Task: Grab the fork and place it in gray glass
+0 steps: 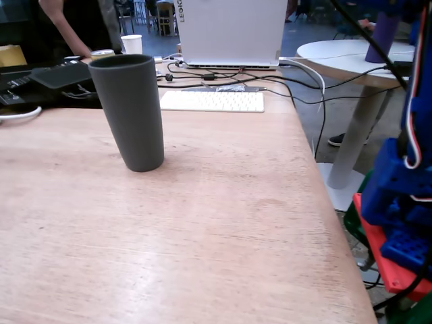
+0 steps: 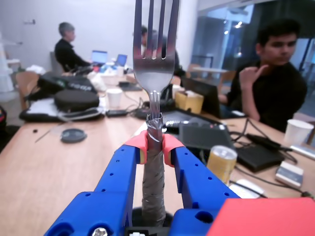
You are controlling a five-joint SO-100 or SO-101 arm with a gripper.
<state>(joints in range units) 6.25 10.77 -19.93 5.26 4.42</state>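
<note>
Two blue fingers [image 2: 154,147] with orange pads pinch the fork [image 2: 155,54] by its foil-wrapped handle in the wrist view. The tines stand straight up beyond the fingertips and the handle runs back between the fingers. The grab appears done; the placing is not.

In the fixed view the gray glass [image 1: 130,111] stands upright and alone on the wooden desk [image 1: 202,229]. Only part of the blue arm [image 1: 405,202] shows there, at the right edge, off the desk's corner and well apart from the glass. The fork must presumably be carried over the rim and lowered in.

Behind the glass lie a white keyboard [image 1: 212,101], a laptop [image 1: 231,30], cables [image 1: 283,81] and a paper cup [image 1: 132,44]. None of them lies between arm and glass.
</note>
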